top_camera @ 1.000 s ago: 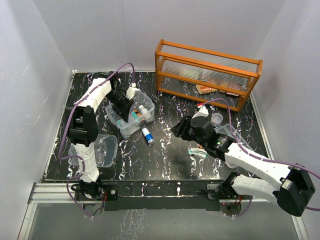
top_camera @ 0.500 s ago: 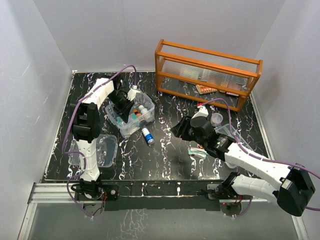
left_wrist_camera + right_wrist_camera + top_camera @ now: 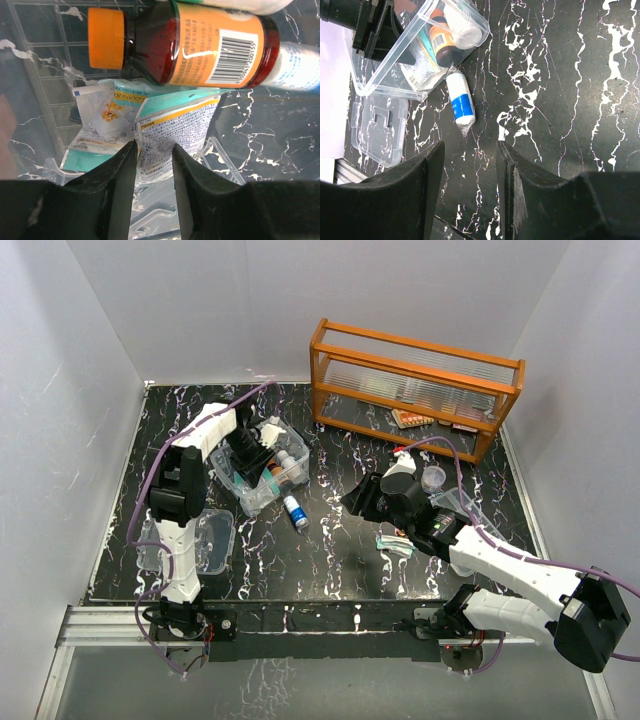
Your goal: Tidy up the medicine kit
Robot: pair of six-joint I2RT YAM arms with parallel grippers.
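The medicine kit (image 3: pixel 258 498) sits open on the left of the black marbled desk (image 3: pixel 340 550). It holds a brown bottle (image 3: pixel 200 45) with an orange cap and a barcoded orange label I can't read, a white bottle (image 3: pixel 462 30) and teal-and-white sachets (image 3: pixel 170 125). The left gripper (image 3: pixel 154 147) reaches inside, jaws slightly spread at the sachets; the right gripper (image 3: pixel 470 150) hangs over the desk, jaws spread and empty.
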